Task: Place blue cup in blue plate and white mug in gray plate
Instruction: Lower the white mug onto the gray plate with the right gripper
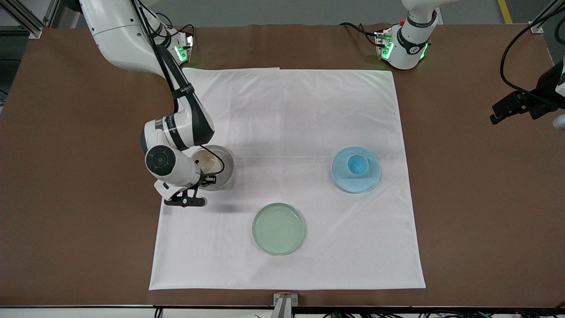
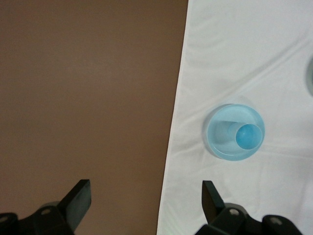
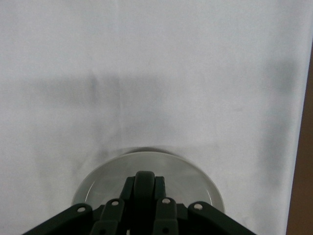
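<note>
Front view: right gripper (image 1: 207, 179) holds white mug (image 1: 205, 164) over gray plate (image 1: 223, 176).

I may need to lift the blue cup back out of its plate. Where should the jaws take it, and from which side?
Probably by the rim, coming straight down from above. The blue cup stands upright, mouth open, in the middle of the blue plate, and it has no handle. The plate's low rim surrounds its base, so a sideways approach looks awkward. One jaw inside the mouth and one outside should hold it.

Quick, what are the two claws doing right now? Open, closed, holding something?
Left gripper: open, empty, moving over the table's brown edge.
Right gripper: shut on the white mug, over the gray plate.
</note>
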`<state>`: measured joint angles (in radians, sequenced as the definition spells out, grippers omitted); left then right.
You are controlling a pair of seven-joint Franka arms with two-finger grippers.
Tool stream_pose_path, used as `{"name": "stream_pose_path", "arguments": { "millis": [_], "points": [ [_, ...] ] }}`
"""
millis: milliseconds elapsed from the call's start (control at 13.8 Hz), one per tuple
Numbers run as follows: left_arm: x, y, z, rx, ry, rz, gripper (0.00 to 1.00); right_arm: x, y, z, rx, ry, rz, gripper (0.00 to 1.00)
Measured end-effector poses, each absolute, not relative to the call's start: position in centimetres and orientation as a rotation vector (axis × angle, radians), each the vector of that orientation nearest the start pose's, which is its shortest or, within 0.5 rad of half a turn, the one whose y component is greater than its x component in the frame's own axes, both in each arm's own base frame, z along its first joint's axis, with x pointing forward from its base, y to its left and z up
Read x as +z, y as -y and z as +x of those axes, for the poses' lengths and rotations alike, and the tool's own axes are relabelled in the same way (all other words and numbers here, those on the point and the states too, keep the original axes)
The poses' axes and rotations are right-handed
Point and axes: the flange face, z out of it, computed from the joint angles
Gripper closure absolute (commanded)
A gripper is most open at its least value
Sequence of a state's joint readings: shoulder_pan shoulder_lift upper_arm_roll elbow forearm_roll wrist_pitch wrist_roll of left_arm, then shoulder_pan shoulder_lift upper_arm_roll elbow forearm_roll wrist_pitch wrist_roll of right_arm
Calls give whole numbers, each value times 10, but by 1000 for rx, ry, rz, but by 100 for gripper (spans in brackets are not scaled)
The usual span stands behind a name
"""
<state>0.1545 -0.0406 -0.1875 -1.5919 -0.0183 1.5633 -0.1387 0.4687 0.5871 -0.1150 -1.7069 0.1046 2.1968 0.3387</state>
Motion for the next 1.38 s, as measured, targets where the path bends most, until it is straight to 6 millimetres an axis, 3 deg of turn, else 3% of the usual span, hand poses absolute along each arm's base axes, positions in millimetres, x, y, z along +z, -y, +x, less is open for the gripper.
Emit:
{"name": "stream_pose_path", "arguments": {
  "millis": [290,435,508,581,726,798,871,944,1089,1161,1379],
  "points": [
    [632,39,511,18,144,-3158,0,234,-237,614,123,-58,-3151,95],
    [630,40,508,26,141,-3157,0,232,-237,613,110,-57,-3149,94],
    [630,40,508,32,142,-3157,0,231,-238,613,108,-55,-3148,88],
    [628,39,507,45,142,-3156,0,231,-238,613,107,-54,-3148,73],
    [624,39,510,84,142,-3153,0,232,-239,613,106,-53,-3147,23],
    [623,39,513,98,142,-3152,0,232,-239,613,106,-54,-3147,6],
    [622,39,517,105,141,-3153,0,235,-239,613,108,-54,-3147,0],
    [622,40,520,106,141,-3153,0,240,-239,613,117,-53,-3147,0],
    [624,41,524,100,136,-3149,0,264,-239,611,160,-51,-3147,0],
    [626,43,524,90,125,-3138,0,285,-238,610,190,-52,-3147,0],
    [642,59,521,31,73,-3112,0,379,-209,601,280,-99,-3135,0]
  ]
}}
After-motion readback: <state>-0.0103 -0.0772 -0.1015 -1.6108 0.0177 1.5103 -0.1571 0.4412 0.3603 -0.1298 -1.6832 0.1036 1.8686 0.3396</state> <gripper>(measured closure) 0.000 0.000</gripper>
